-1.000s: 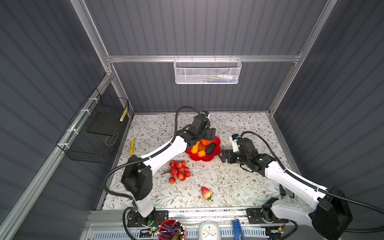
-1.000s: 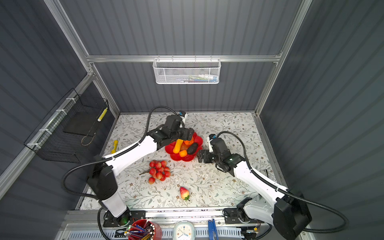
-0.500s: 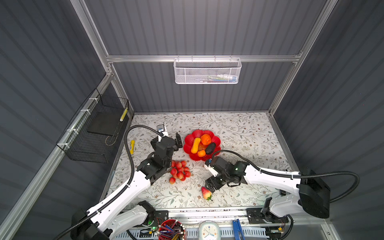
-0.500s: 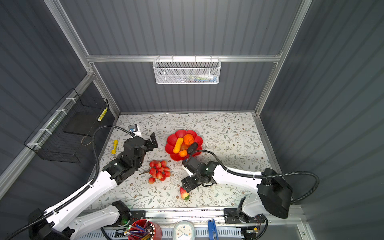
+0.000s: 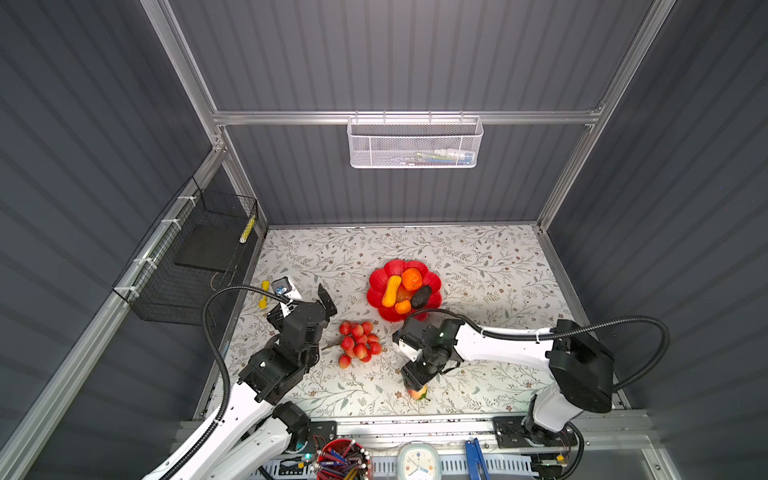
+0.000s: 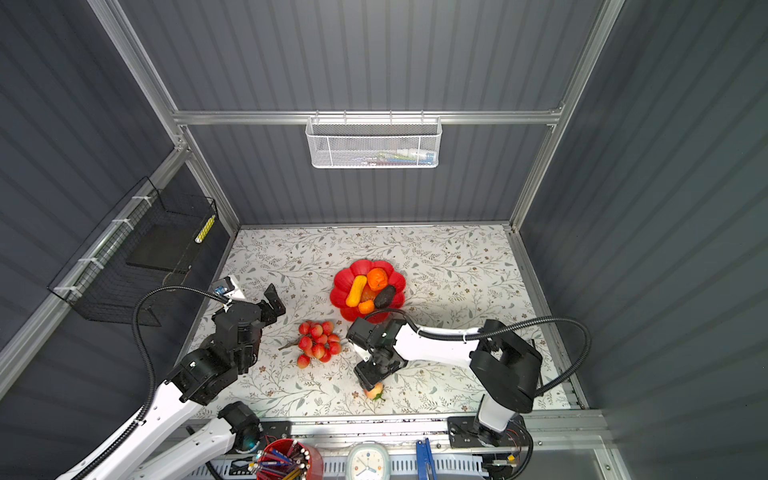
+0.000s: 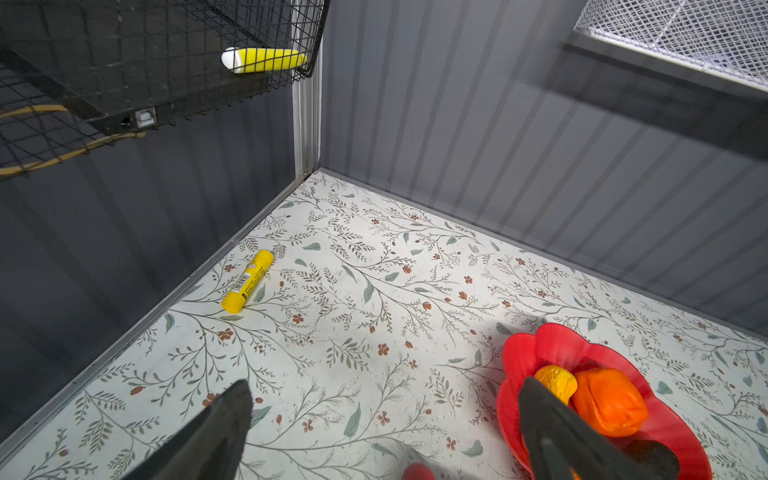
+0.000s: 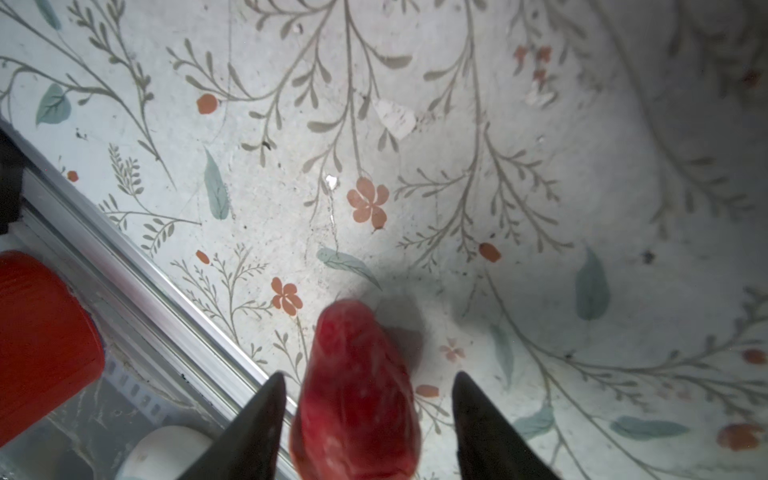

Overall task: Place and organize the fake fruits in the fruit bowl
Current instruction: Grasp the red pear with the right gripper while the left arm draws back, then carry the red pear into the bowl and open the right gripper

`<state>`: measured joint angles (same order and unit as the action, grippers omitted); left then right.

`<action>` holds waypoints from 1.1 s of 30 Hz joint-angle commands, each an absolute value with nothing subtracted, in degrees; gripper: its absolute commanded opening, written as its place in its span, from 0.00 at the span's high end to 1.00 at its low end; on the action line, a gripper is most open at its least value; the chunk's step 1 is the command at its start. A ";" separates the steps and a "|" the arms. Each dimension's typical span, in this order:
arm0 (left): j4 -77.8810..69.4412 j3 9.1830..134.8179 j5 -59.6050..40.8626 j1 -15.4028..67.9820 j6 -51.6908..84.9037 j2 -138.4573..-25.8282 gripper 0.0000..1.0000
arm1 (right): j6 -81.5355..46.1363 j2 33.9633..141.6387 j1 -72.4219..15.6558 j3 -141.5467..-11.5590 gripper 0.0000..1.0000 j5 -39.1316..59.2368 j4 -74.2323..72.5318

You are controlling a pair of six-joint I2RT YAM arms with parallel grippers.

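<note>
Floral tabletop [image 5: 498, 270]; right gripper [image 8: 368, 374] has moved from red petal-rimmed bowl [image 5: 376, 286] to small red plastic strawberry [image 8: 357, 415], jaws apart astride it; left gripper [image 7: 384, 385] spread wide, empty; grasp next.

1. We see the fruit bowl [image 5: 380, 286] glossy red.
2. We find the oblong fruit [image 5: 391, 291] yellow, the blocky fruit [image 5: 411, 278] and small round fruit [image 5: 402, 307] orange, the avocado [image 5: 421, 297] near-black.
3. We note the grape bunch [image 5: 358, 341] and strawberry [image 8: 357, 395] red.
4. We see the table [image 5: 478, 266] off-white, patterned with grey-green vines and rust flowers.
5. We spot the tube [image 7: 247, 281] yellow.
</note>
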<state>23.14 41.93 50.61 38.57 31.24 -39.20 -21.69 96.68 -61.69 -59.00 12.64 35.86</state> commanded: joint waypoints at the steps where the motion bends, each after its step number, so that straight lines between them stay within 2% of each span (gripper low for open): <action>1: 25.92 42.30 51.46 38.41 32.02 -38.87 0.00 | -22.05 99.28 -62.37 -60.68 0.48 14.49 38.43; 3: 27.32 42.92 51.28 38.41 31.77 -39.02 0.00 | -22.64 100.43 -62.42 -60.91 0.53 14.72 38.33; 9: 28.44 42.54 48.52 38.41 31.07 -37.88 0.00 | -23.58 97.43 -62.21 -61.39 0.60 10.41 39.79; 17: 37.12 42.49 44.14 38.40 38.66 -37.39 0.00 | -20.48 89.06 -53.52 -66.35 0.62 4.36 40.56; 24: 39.07 38.83 37.50 38.41 47.74 -33.99 0.01 | -19.36 94.22 -41.44 -75.48 0.63 3.33 28.91; 30: 40.94 38.14 32.43 38.41 51.52 -34.66 0.03 | -14.75 103.89 -36.53 -86.55 0.63 1.08 29.11; 33: 40.27 36.93 29.68 38.41 53.10 -35.65 0.04 | -14.29 105.93 -35.11 -86.68 0.62 1.34 27.88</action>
<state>38.96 38.33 33.56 38.57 49.69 -35.03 -16.60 104.42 -36.05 -85.86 1.93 27.97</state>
